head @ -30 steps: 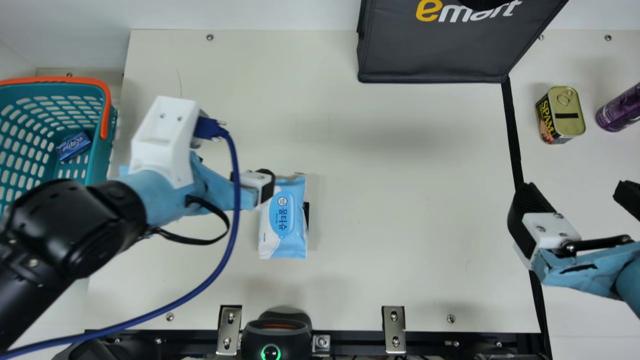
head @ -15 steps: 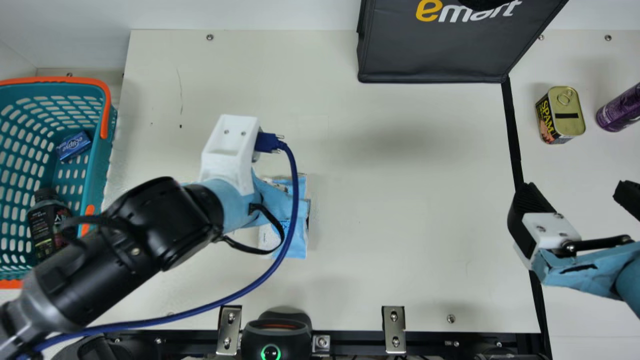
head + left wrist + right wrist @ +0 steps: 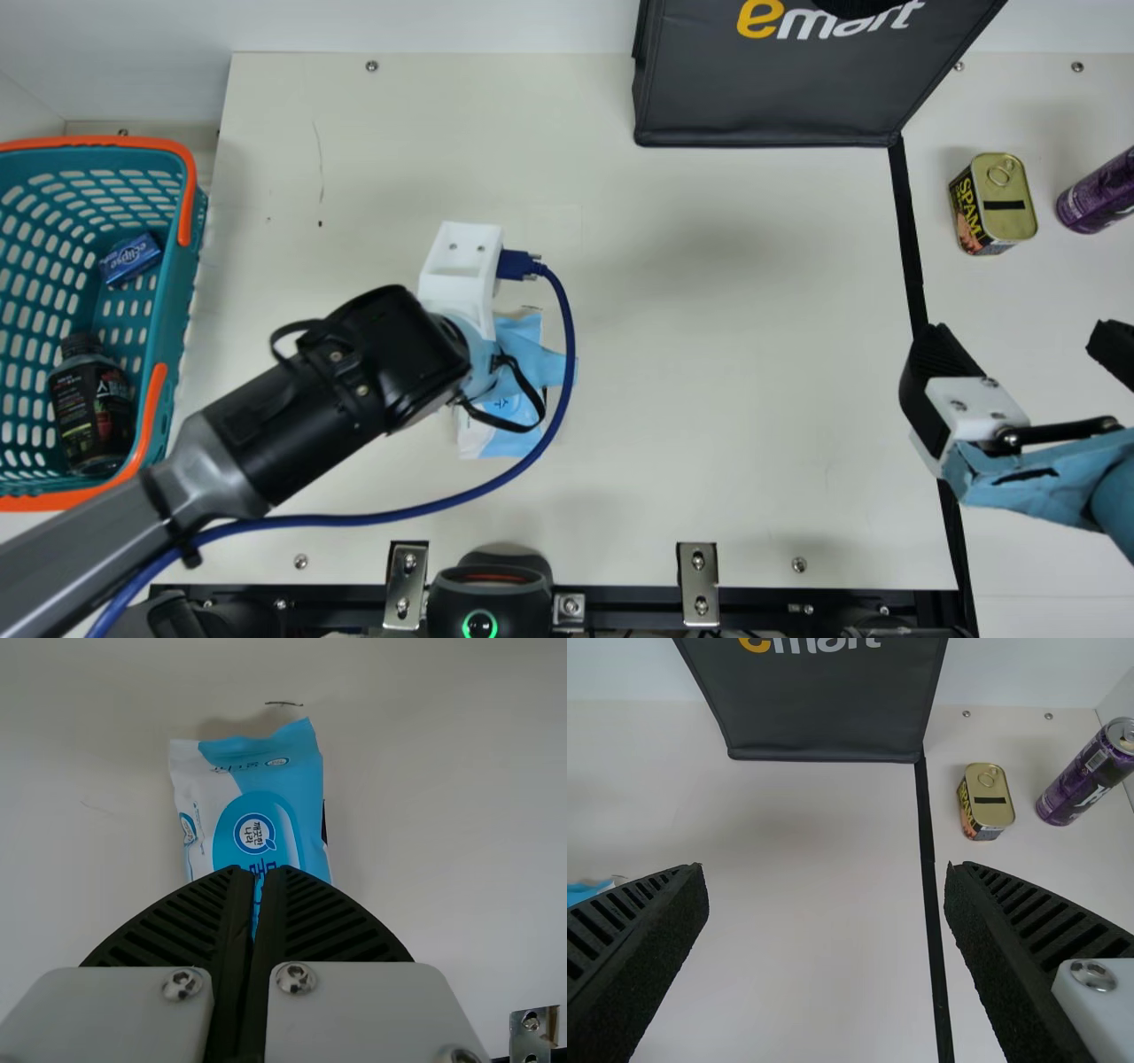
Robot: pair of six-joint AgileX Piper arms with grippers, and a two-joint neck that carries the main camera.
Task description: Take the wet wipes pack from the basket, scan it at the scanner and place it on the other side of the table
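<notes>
Out on the table [image 3: 709, 354], the pack [image 3: 257, 806] lies below my closed left gripper [image 3: 258, 870], my right gripper [image 3: 825, 868] open: basket [image 3: 115, 142] stage done, scan and far-side placing apparently left to do

The wet wipes pack [image 3: 478, 441] lies on the bench [image 3: 753, 399]. Left of the pack: the basket [image 3: 180, 292], a bottle [image 3: 91, 408] and packet [image 3: 131, 258] in it. Before it: the scanner [image 3: 490, 592]. Behind, rightward: the bag [image 3: 771, 89]; farther right, the tin [image 3: 992, 208], then the drink can [image 3: 1099, 195].
</notes>
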